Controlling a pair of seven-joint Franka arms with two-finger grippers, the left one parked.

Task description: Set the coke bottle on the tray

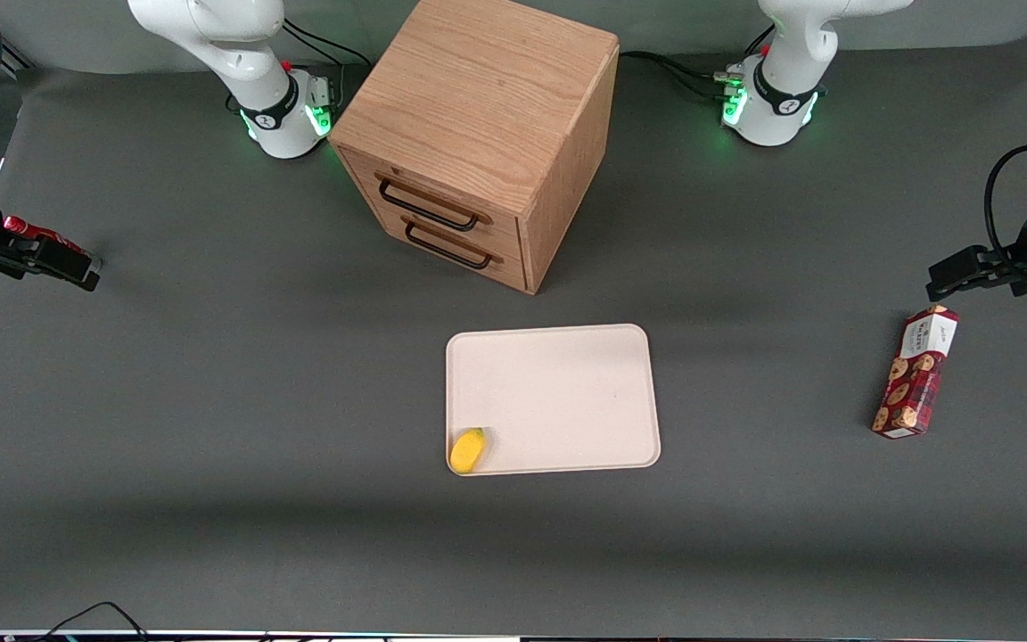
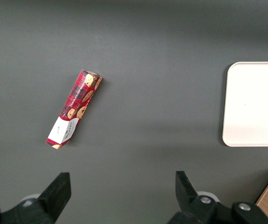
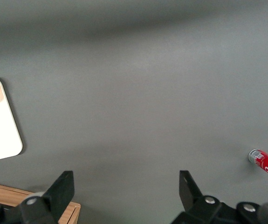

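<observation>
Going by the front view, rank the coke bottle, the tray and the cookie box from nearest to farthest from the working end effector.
From the open end effector:
1. Coke bottle, lying right beside it.
2. Tray, mid-table in front of the drawer cabinet.
3. Cookie box, at the parked arm's end.

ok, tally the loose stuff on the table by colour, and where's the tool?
Red: 2, coke bottle, cookie box
Yellow: 1, small yellow object, on the tray
Cream-white: 1, tray
Wood: 1, drawer cabinet
Total: 5
Tool is open, above bare table near the coke bottle.
</observation>
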